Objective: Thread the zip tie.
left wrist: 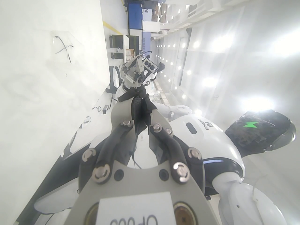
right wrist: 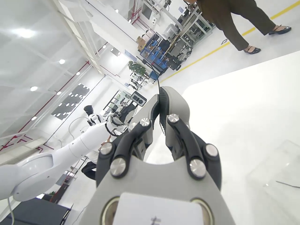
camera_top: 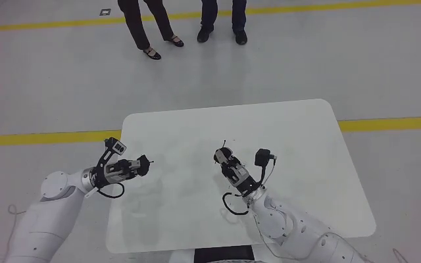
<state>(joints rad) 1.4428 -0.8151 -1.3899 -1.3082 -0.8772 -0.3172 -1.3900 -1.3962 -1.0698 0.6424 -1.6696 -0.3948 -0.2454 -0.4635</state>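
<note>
Threading seems unstarted: over the white table point(camera_top: 296, 131), right gripper point(right wrist: 161, 99) pinches a thin black plastic zip tie point(right wrist: 157, 80), left gripper point(left wrist: 140, 105) clamps something dark point(left wrist: 137, 94), well apart.

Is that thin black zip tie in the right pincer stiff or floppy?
Probably springy, not limp: the zip tie stands out past the shut right pincer with only a slight bend. Likely very light, being so thin, so easily nudged.
</note>
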